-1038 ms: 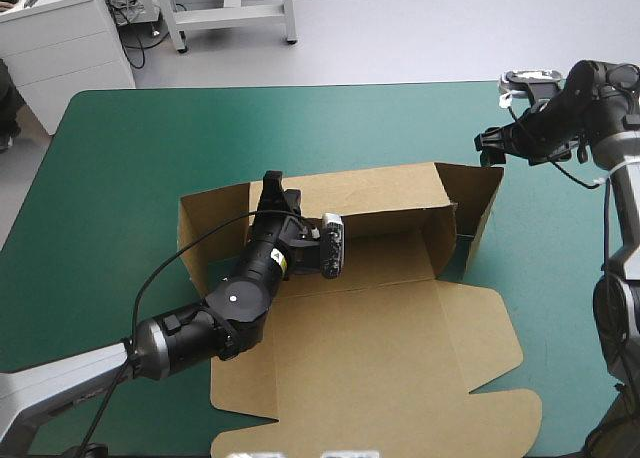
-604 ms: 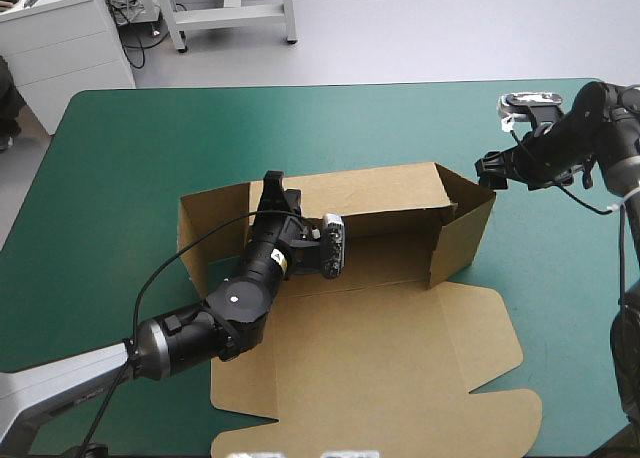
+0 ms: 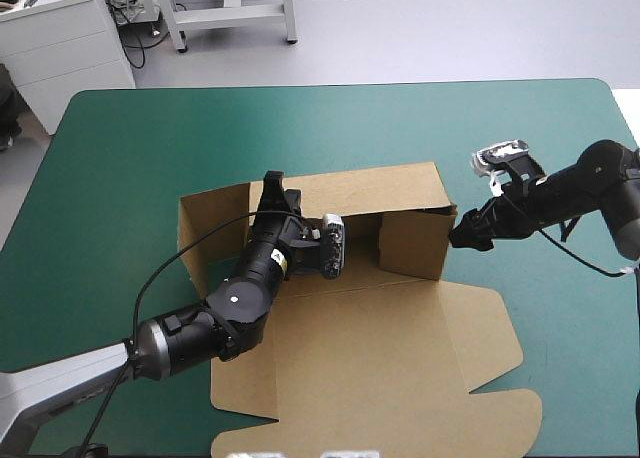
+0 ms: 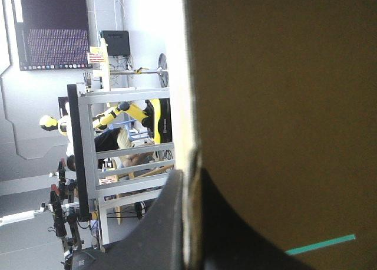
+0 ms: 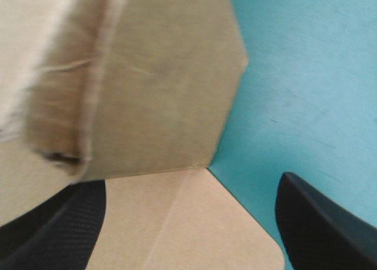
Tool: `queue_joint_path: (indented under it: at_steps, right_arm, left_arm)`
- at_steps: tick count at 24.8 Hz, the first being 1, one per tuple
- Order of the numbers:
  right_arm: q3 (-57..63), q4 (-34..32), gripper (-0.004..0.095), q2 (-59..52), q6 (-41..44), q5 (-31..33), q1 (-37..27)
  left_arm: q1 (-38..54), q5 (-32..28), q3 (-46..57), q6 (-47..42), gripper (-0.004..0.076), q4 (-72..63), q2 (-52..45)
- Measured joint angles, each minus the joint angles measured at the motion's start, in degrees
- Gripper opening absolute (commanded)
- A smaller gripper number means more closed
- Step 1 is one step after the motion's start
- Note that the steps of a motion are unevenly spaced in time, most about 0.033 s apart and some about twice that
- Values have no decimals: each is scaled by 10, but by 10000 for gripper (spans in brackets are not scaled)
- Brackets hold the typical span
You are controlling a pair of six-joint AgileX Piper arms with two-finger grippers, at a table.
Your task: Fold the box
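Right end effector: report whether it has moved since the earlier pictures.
Yes: the right end effector moved away from the table far edge, up to the right end of the box.

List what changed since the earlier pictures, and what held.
The right claw came down and leftward from the far right, open, to the box's right end. The end flap, splayed outward earlier, swung in across that end. The left claw stays shut on the back wall; the lid panel lies flat as before.

Upright box (image 3: pixel 400 193) walls bar mid-table, teal-green cover (image 3: pixel 300 128) beyond — open passage
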Motion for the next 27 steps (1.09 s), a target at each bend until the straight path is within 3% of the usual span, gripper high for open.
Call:
queue_joint_path:
  at_steps: [2, 9, 13, 19, 22, 27]
  right_arm:
    - [4, 38, 720, -1, -51, 16, 0]
    - [45, 94, 706, -4, -89, -7, 0]
    - [122, 144, 623, -34, -131, -95, 7]
    - [185, 144, 526, -90, -131, -242, 80]
    - [211, 139, 383, -102, -115, -307, 116]
    - [244, 133, 12, -108, -102, -400, 148]
  left_arm:
    - [0, 0, 0, 0, -32, 0, 0]
    - [0, 0, 0, 0, -32, 0, 0]
    - [0, 0, 0, 0, -32, 0, 0]
    - [0, 0, 0, -2, -32, 0, 0]
    - [0, 0, 0, -4, -32, 0, 0]
    - [0, 0, 0, -10, -32, 0, 0]
